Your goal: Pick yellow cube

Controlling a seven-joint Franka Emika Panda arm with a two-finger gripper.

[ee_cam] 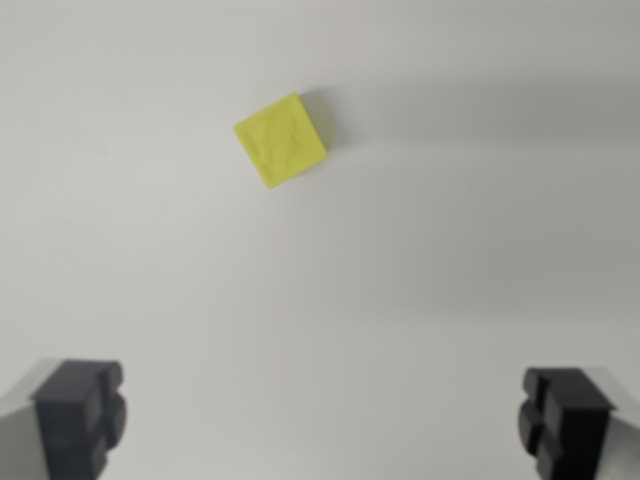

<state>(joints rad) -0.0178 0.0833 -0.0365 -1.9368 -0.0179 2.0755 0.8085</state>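
Observation:
A yellow cube (281,140) lies on a plain white surface (400,250) in the upper middle of the wrist view, turned a little askew. My gripper (322,420) is open, its two black fingertips far apart at the bottom corners: one finger (82,415) at the wrist view's left, the other (562,420) at its right. The cube sits well above the fingers in the picture and slightly left of the midline between them. Nothing is between the fingers.
Only the white surface surrounds the cube; a faint shadow band runs across the top right.

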